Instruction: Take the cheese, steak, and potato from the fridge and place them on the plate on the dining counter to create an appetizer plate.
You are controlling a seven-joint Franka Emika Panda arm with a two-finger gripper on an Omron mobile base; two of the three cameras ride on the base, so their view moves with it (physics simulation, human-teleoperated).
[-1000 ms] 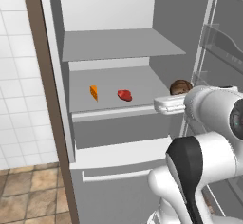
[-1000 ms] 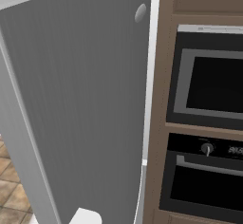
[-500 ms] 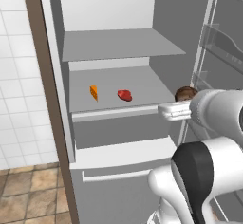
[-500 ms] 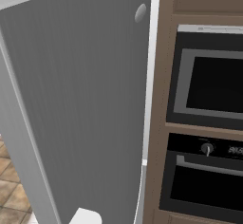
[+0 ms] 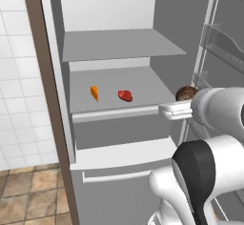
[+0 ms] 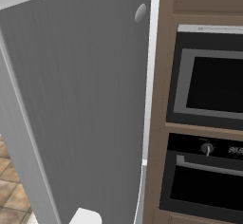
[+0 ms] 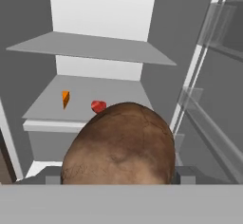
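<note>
Tool (image 7: 116, 178) grips the potato (image 7: 121, 144); round, mottled dark brown.

The fridge (image 5: 57, 76) stands open, with pale grey inner shelves. The middle shelf (image 5: 119, 93) carries the cheese (image 5: 94, 93) towards 9 o'clock and the steak (image 5: 125, 95) near centre, both resting directly on it and set apart. The upper shelf (image 5: 121, 44) sits at 12 o'clock above them.
</note>
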